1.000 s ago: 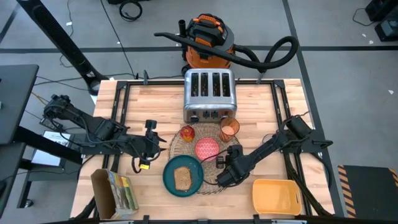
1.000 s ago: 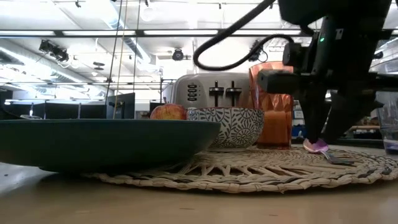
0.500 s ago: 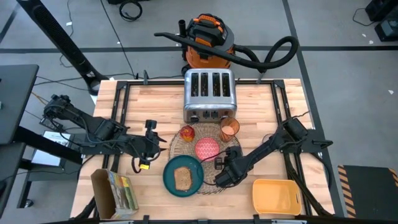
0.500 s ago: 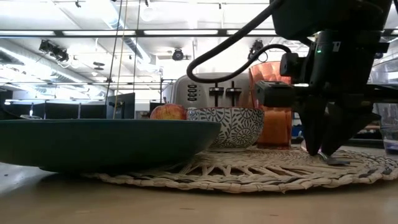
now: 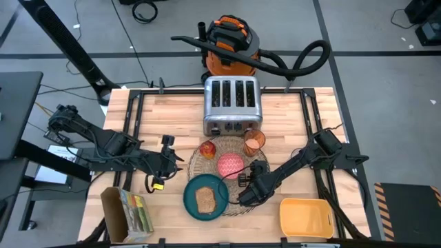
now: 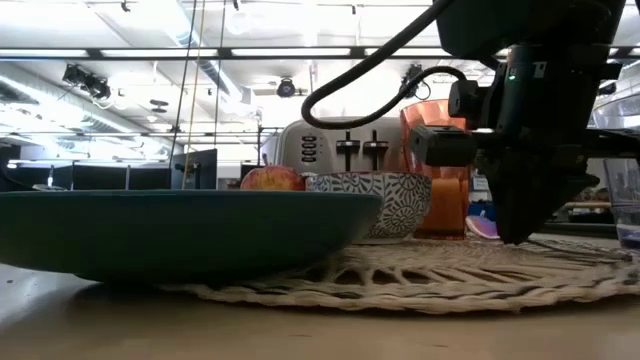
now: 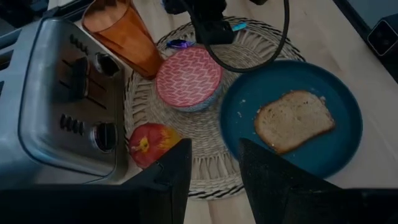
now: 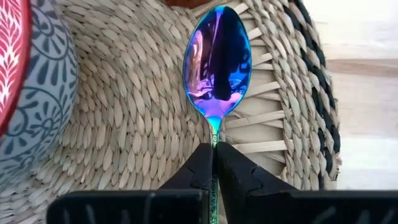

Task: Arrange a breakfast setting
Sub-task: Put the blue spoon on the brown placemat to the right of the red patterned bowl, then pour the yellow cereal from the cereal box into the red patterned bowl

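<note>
Large round woven straw placemat (image 5: 222, 173) lies mid-counter on the light wooden slatted counter (image 5: 172, 117), just in front of the chrome four-slot toaster (image 5: 232, 105).

On or at the mat:
- Dark teal round plate (image 5: 205, 197) overlaps the mat's near-left edge, with a browned toast slice (image 5: 204, 200) lying flat on it.
- Small pink-red bowl with blue-grey patterned outside (image 5: 230, 165) sits at mat centre.
- Red-yellow apple (image 5: 207, 148) sits at the far-left part of the mat, close to the toaster.
- Translucent orange ribbed cup (image 5: 254, 142) stands upright at the far-right edge, beside the toaster's front.

Right gripper (image 5: 246, 180) is low over the mat's right side, just right of the bowl. Its fingers (image 8: 200, 167) are pinched tight on the thin handle of an iridescent blue-purple metal spoon (image 8: 217, 60). Spoon bowl faces up and lies over the straw weave, between the pink-red bowl and the mat's rim. In the low view the spoon (image 6: 483, 226) shows beside the dark gripper, just above mat level; cannot tell if it touches the mat.

Left gripper (image 5: 167, 157) hangs over bare counter just left of the mat, pointing toward it. Its fingers (image 7: 174, 180) are partway apart with nothing between them.

Square yellow tray (image 5: 305, 217) sits at the near-right counter corner, well apart from the mat. An open brown cardboard box with printed packets (image 5: 127, 211) sits at the near-left corner. An orange and black shop vacuum with a black hose (image 5: 231, 38) stands on the floor behind the counter.
</note>
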